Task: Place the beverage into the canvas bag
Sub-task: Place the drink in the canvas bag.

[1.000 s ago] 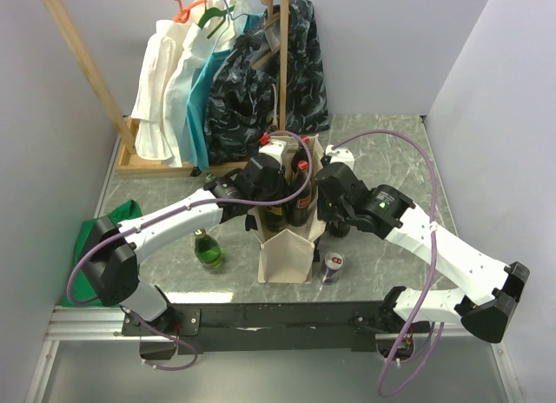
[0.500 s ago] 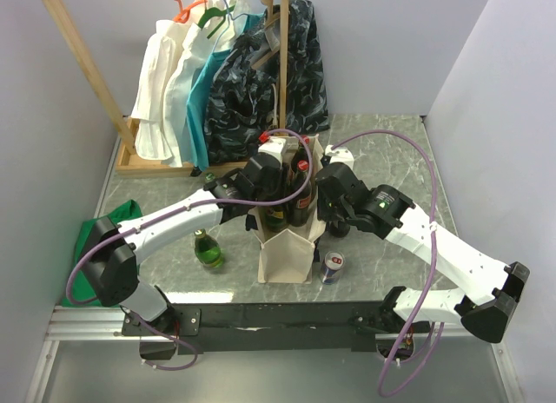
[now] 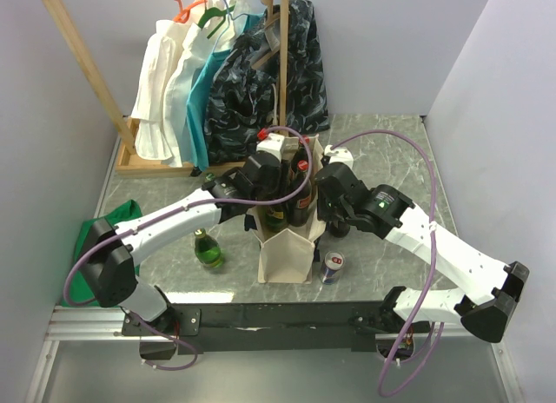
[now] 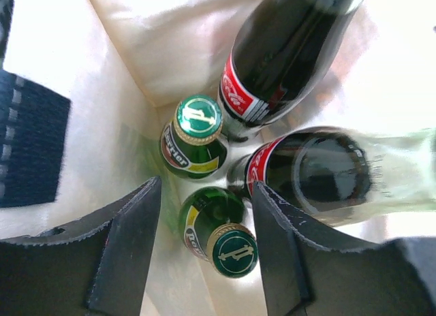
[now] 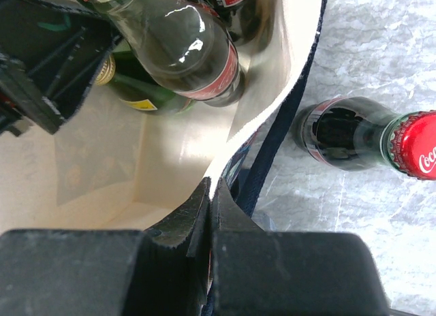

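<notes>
Right end effector (image 5: 210, 193) clamps soft bag (image 5: 267, 57) rim; left end effector (image 4: 204, 234) open; cola bottle (image 5: 347, 135) likely heavy, slick: grip neck

On the grey marbled table (image 3: 382, 151) we see the canvas bag (image 3: 287, 257), a green bottle (image 3: 207, 248) left of it, a can (image 3: 333, 266) just right. A green cloth (image 3: 87, 245) lies far left.

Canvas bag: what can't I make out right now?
Floor of the canvas bag: left wrist view, under bottles.
Its mouth: top view, partly under left arm and right arm.
Cap of the near cola bottle: left wrist view, past right edge.
The outside cola bottle: top view, mostly behind right arm.
</notes>
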`<state>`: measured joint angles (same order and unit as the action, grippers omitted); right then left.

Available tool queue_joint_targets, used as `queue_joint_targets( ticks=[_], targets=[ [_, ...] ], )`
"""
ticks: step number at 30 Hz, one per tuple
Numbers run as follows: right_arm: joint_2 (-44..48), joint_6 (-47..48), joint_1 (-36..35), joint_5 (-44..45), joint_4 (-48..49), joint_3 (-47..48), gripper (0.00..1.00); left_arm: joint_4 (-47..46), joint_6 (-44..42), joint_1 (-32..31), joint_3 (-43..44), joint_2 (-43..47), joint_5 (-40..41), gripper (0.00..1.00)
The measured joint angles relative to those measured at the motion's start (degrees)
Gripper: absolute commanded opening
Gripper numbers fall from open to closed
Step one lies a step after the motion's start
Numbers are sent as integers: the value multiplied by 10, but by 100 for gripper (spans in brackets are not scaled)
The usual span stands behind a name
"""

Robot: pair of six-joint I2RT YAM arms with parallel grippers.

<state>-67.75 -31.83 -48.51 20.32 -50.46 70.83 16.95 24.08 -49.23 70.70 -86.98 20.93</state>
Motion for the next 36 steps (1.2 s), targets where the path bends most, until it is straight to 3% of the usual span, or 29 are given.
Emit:
queue_joint_targets(
  ticks=[11, 36],
  targets=[
    [-7, 2, 0, 0, 4, 1, 7, 1, -10, -1, 30, 37, 4, 64],
    [-13, 1, 0, -5, 7, 6, 41, 57, -33, -1, 72, 146, 57, 73]
  ],
)
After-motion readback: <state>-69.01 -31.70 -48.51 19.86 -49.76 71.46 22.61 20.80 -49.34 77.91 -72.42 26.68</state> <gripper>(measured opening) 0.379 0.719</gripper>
